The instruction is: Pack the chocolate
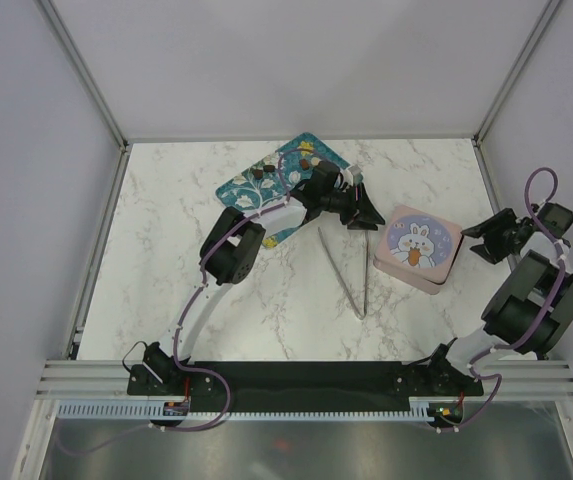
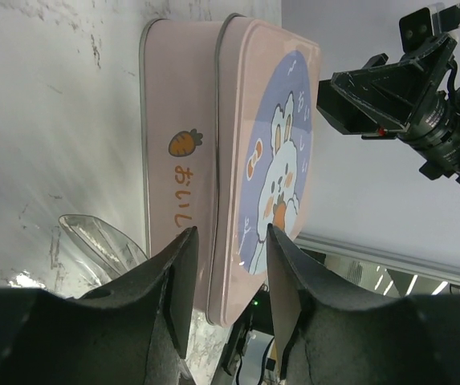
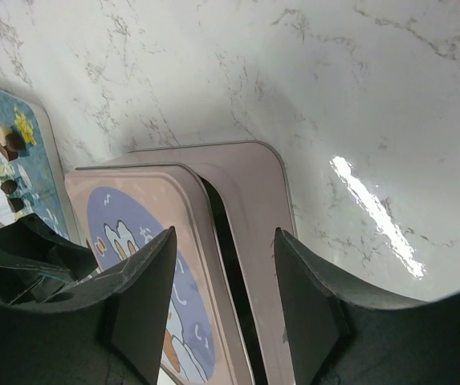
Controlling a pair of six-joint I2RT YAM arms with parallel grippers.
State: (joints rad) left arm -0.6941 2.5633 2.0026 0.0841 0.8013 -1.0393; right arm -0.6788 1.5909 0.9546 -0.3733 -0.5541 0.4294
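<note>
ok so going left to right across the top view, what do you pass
tray → tongs → tin → right gripper

Overhead camera above table [image 1: 166,300]; wrist cameras low, close, on opposite sides of shared pink tin [image 1: 421,250].

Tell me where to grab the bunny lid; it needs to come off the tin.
Likely the lid by its edge facing the right gripper, coming from that side: it sits ajar there, a dark gap showing above the pink base.
</note>
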